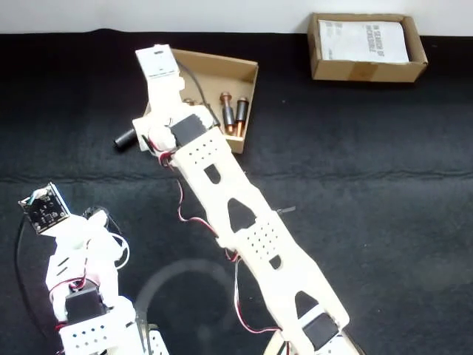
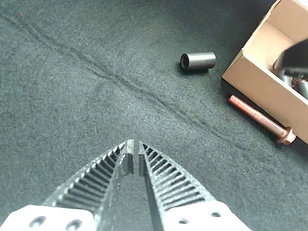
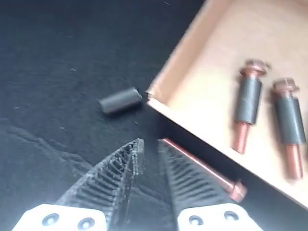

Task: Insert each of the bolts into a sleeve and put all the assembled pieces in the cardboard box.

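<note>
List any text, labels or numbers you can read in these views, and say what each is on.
White sheet in the far cardboard box: lines of dark print, too small to read.
Loose bolt, sleeve, near cardboard box: no markings to be seen.

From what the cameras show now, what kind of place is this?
Probably a robotics workbench for assembly practice: two white robot arms over a black cloth, and a cardboard box holding sleeved bolts.
</note>
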Tool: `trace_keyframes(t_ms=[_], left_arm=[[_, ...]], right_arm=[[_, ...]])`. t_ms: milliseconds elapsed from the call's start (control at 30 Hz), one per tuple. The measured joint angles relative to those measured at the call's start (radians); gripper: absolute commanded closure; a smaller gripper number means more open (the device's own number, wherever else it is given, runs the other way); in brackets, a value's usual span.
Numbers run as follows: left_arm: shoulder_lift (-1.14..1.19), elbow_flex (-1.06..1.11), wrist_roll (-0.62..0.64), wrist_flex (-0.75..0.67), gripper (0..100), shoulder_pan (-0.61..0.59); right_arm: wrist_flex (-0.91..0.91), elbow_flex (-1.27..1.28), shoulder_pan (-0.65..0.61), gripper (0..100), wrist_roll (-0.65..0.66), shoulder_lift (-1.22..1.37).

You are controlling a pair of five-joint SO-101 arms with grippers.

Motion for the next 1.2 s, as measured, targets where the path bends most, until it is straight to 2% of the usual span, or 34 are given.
trace_keyframes(t_ms=[200, 400, 833, 1200], left_arm=[[0.000, 0.000, 0.000, 0.000, 96, 0.000], [0.000, 0.000, 0.000, 0.000, 96, 0.000], [0.000, 0.000, 0.000, -0.006, 96, 0.000], [0.000, 0.000, 0.000, -0.006, 96, 0.000]], right_arm=[[0.066, 0.058, 0.041, 99.2, -0.071, 0.000], [0.091, 0.133, 0.048, 99.2, -0.083, 0.000], [-0.181, 0.348, 0.092, 99.2, -0.083, 0.000], [-0.367, 0.474, 0.066, 99.2, 0.028, -0.003]])
